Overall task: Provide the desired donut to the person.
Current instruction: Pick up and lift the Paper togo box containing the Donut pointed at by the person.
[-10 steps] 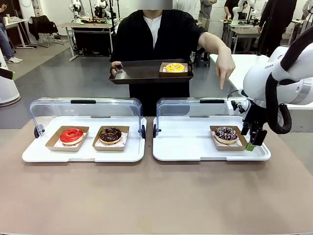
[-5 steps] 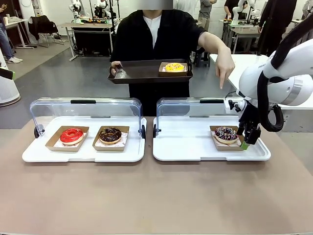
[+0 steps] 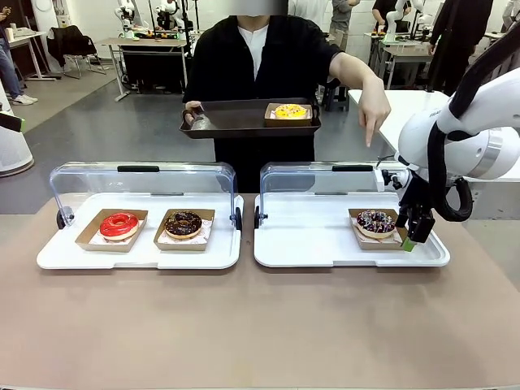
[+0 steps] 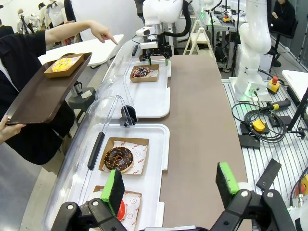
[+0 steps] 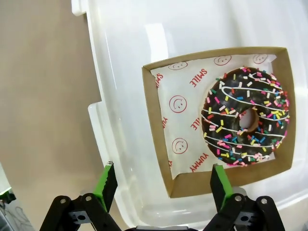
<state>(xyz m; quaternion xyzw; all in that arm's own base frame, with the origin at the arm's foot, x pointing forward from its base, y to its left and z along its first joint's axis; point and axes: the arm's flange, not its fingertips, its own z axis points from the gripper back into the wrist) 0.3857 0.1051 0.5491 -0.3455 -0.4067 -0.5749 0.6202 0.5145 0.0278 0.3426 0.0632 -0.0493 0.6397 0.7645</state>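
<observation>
Sitting in its cardboard box (image 5: 192,185) on the right-hand white tray (image 3: 309,236), the sprinkled chocolate donut (image 3: 375,220) is what the person's hand (image 3: 374,110) points down towards. The right arm's (image 3: 455,138) jaws hang spread wide just over one end of the box, gripping nothing. To do this step well, I judge they should straddle the cardboard wall, not the icing, then clamp and lift level toward the brown tray (image 3: 236,122) the person holds. The left arm's jaws, likewise released, hover above the left-hand tray (image 4: 161,144).

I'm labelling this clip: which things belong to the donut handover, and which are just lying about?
Job: sprinkled donut, its carton, right gripper, the person's pointing hand, the person's brown tray.
Lying about: red donut, chocolate donut, left gripper.
</observation>
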